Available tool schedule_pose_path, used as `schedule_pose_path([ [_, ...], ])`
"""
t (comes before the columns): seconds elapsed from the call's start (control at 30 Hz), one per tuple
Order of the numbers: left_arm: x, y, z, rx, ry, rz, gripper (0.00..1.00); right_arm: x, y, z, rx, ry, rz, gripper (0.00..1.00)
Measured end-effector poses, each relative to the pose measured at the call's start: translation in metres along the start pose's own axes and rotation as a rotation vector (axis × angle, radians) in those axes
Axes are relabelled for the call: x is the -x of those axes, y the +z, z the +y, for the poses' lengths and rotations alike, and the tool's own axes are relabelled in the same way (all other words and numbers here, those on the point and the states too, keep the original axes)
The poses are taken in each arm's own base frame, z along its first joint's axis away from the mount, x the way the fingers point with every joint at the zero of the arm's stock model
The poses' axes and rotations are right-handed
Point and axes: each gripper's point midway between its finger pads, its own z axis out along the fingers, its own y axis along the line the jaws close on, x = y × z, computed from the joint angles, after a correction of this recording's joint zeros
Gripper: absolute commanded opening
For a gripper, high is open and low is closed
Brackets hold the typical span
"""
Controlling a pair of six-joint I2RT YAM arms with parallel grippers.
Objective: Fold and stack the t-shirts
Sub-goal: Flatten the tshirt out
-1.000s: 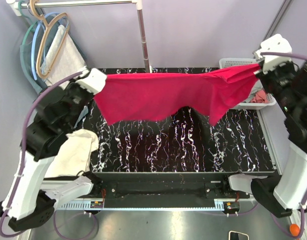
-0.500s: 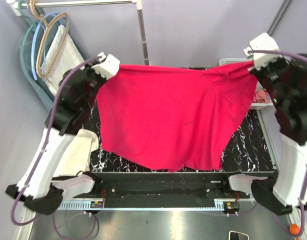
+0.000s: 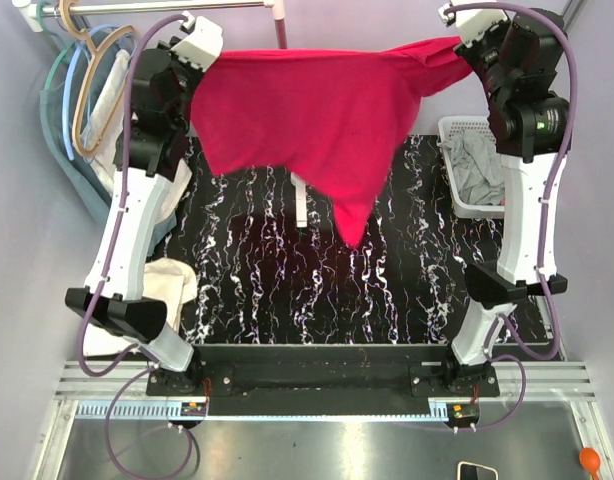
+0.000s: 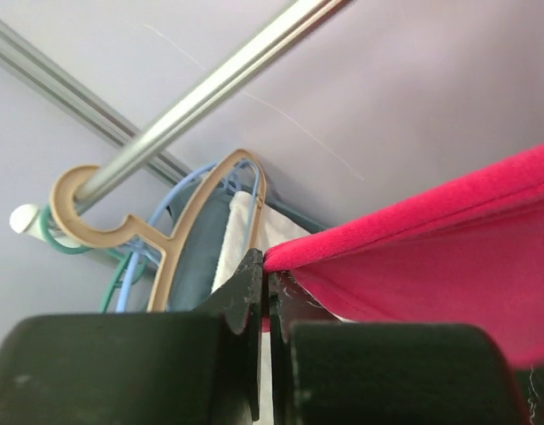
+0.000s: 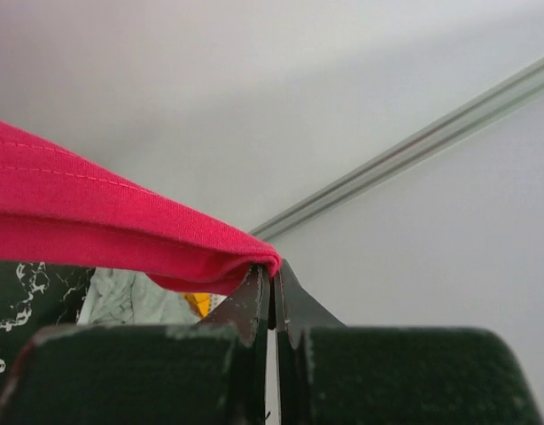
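A red t-shirt hangs stretched high above the black marbled table, held by both arms. My left gripper is shut on its left corner; the left wrist view shows the red fabric pinched at the fingertips. My right gripper is shut on its right corner; the right wrist view shows the red fabric pinched there too. The shirt's lower part droops to a point over the table's middle. A folded cream t-shirt lies at the table's left edge.
A white basket with grey clothes stands at the right back. A clothes rack with hangers and hanging garments stands at the left back; its pole shows in the left wrist view. A phone lies below the table.
Both arms have swung up and back, lifting the red t-shirt higher over the table's back. The shirt now hangs narrower, drooping to a point.
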Motion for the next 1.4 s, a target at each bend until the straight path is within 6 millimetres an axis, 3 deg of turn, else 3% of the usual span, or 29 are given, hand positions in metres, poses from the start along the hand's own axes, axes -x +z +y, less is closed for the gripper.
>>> schedule_pose_path([
  [0.1,0.004,-0.013,0.004,0.0,-0.013,-0.034,0.0,0.002,-0.01,-0.006,-0.011,-0.002,-0.011,0.0],
  [0.17,-0.007,-0.03,-0.001,-0.023,-0.008,-0.036,0.0,0.0,-0.02,-0.007,-0.004,-0.004,-0.01,0.0],
  [0.3,-0.042,-0.065,-0.022,-0.083,0.011,-0.032,0.0,-0.013,-0.057,0.002,0.046,-0.001,-0.004,0.0],
  [0.37,-0.072,-0.087,-0.044,-0.132,0.021,-0.023,0.0,-0.023,-0.079,0.011,0.074,0.006,-0.008,0.0],
  [0.5,-0.139,-0.122,-0.099,-0.264,0.063,0.03,0.0,-0.072,-0.125,0.058,0.182,-0.002,0.024,0.0],
  [0.67,-0.247,-0.17,-0.187,-0.533,0.173,0.215,0.0,-0.174,-0.179,0.162,0.438,-0.035,0.193,0.0],
  [0.8,-0.299,-0.212,-0.23,-0.722,0.248,0.347,0.0,-0.236,-0.214,0.227,0.628,-0.032,0.341,0.0],
  [0.87,-0.306,-0.227,-0.239,-0.789,0.273,0.375,0.0,-0.254,-0.229,0.245,0.695,-0.032,0.393,0.0],
  [1.0,-0.314,-0.248,-0.248,-0.872,0.311,0.411,0.02,-0.262,-0.246,0.252,0.73,-0.027,0.407,0.01],
  [1.2,-0.32,-0.276,-0.255,-0.979,0.36,0.467,0.25,-0.264,-0.268,0.261,0.786,-0.002,0.395,0.26],
  [1.3,-0.323,-0.286,-0.256,-1.007,0.367,0.492,0.35,-0.27,-0.277,0.269,0.824,0.007,0.42,0.34],
  [1.33,-0.325,-0.29,-0.256,-1.02,0.37,0.508,0.41,-0.273,-0.281,0.272,0.839,0.008,0.431,0.42],
  [1.37,-0.326,-0.293,-0.256,-1.029,0.374,0.516,0.56,-0.274,-0.284,0.273,0.848,0.012,0.435,0.61],
  [1.4,-0.328,-0.298,-0.255,-1.039,0.373,0.532,0.57,-0.276,-0.287,0.274,0.854,0.016,0.441,0.71],
])
